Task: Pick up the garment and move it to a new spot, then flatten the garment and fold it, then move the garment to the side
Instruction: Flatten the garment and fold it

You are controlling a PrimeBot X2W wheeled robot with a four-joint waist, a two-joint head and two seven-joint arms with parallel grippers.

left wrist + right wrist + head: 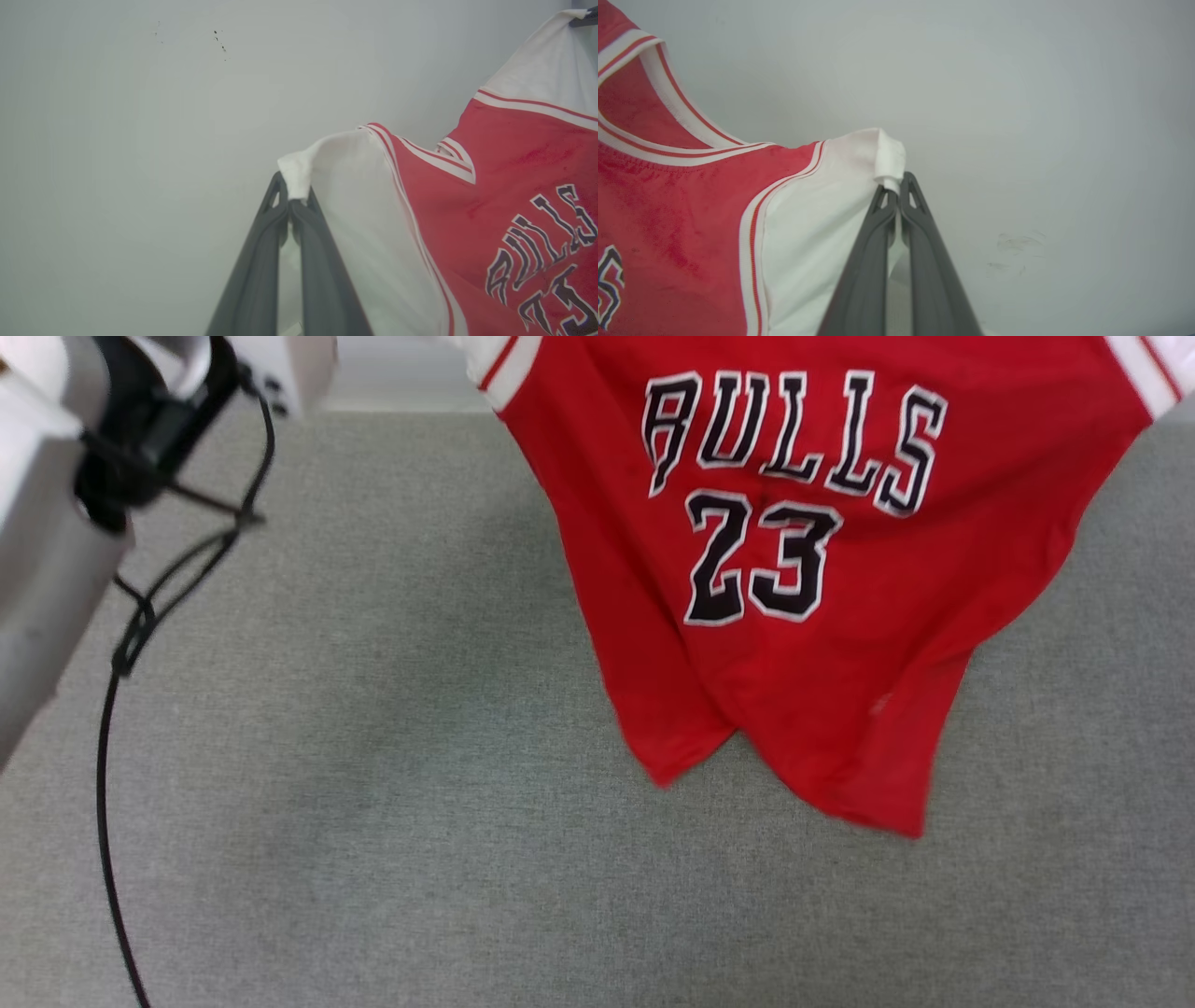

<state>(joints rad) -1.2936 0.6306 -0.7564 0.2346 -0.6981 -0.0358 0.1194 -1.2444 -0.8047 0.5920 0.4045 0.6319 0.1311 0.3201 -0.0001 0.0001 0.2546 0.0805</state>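
Grey carpet-like surface (373,803), plain pale wall (117,163) with small dark specks (219,42), faint scuff marks (1017,247)

- The garment (794,644): matt cloth, with a faintly napped red body and smoother white sleeves.
- Left gripper (293,189) and right gripper (895,185): smooth, matt dark-grey plastic.
- Grey surface (373,821): coarse, woven, matt.
- Cable (99,784), at 9 o'clock in the head view: smooth black, slight sheen.
- Wall (140,140): smooth, matt.

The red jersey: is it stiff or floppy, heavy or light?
Probably floppy: the jersey droops in soft folds, its hem uneven. Likely light, since small pinches on the white sleeve tips hold it up. Little cloth is clamped, so it might slip.
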